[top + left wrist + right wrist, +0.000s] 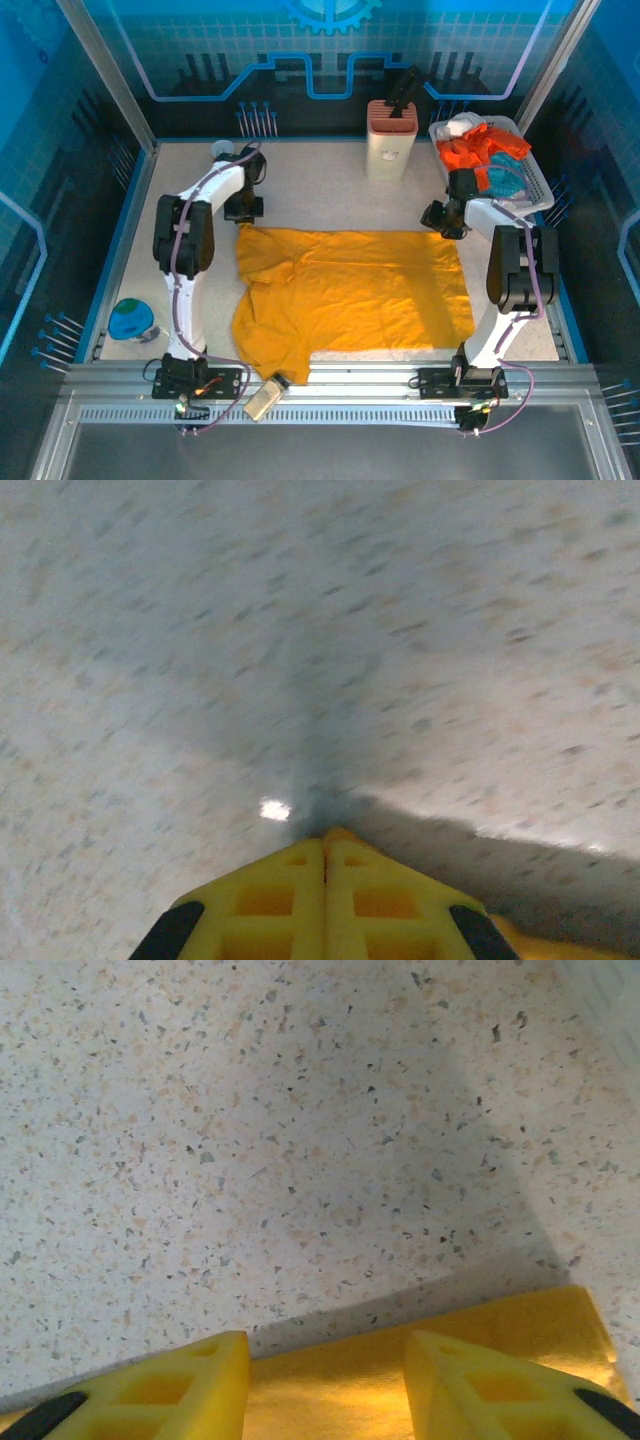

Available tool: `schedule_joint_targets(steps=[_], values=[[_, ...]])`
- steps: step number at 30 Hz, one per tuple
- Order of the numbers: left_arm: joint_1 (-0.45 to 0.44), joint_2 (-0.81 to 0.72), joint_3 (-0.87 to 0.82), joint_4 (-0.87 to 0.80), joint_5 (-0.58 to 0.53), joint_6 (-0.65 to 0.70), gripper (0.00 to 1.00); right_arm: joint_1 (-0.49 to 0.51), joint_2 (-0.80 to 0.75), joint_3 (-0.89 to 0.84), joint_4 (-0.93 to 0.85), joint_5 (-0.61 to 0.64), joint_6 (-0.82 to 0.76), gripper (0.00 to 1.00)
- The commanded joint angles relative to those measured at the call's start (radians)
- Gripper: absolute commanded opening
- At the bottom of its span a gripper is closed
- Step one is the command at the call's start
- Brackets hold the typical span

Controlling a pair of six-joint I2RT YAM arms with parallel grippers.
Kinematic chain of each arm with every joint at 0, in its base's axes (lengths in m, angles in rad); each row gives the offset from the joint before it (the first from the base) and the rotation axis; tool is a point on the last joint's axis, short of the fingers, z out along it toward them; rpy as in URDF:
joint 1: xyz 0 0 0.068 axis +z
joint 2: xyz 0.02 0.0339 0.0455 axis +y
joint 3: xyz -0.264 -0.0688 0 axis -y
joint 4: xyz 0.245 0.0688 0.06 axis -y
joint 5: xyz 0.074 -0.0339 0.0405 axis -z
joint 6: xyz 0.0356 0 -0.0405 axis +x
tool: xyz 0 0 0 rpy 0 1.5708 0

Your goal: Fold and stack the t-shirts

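Golden-yellow t-shirt [350, 290] lies spread mid-frame on the desk [330, 195]. Left jaws are pressed together beside its upper-left corner; right jaws are spread over its upper-right edge.

T-shirt [350, 290] lies on table [330, 190]; behind it seemingly a bin [392, 140], basket [538, 185] to its right.

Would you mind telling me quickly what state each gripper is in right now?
Left gripper: closed, nothing visible between its fingers.
Right gripper: open, fingers apart over an edge of the golden-yellow t-shirt, holding nothing.
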Motion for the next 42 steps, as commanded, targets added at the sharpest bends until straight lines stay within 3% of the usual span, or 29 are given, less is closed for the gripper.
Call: schedule_joint_targets(steps=[1,7,9,18,23,28,32,36,42], values=[[0.077,-0.132,-0.084,0.034,0.094,-0.079,0.00,0.006,0.055,-0.021,-0.149,0.050,0.047,0.39],[0.164,-0.272,-0.254,0.132,0.165,-0.159,0.03,0.009,0.056,-0.029,-0.156,0.090,0.052,0.29],[0.188,-0.298,-0.286,0.146,0.165,-0.167,0.14,0.009,0.054,-0.033,-0.155,0.093,0.051,0.28],[0.243,-0.287,-0.304,0.108,0.103,-0.158,0.25,0.010,0.042,-0.039,-0.152,0.081,0.050,0.25],[0.243,-0.348,-0.380,0.132,0.117,-0.171,0.33,0.035,-0.011,-0.058,-0.133,0.034,0.030,0.39],[0.244,-0.455,-0.536,0.183,0.130,-0.201,0.48,0.103,-0.074,-0.050,-0.161,0.072,-0.009,0.56],[0.240,-0.565,-0.678,0.233,0.228,-0.235,0.50,0.151,-0.109,-0.053,-0.159,0.058,-0.052,0.72],[0.237,-0.662,-0.831,0.317,0.344,-0.295,0.51,0.183,-0.110,-0.061,-0.111,-0.035,-0.090,0.78],[0.203,-0.682,-0.927,0.421,0.427,-0.357,0.50,0.201,-0.027,-0.004,-0.121,-0.072,-0.085,0.78]])
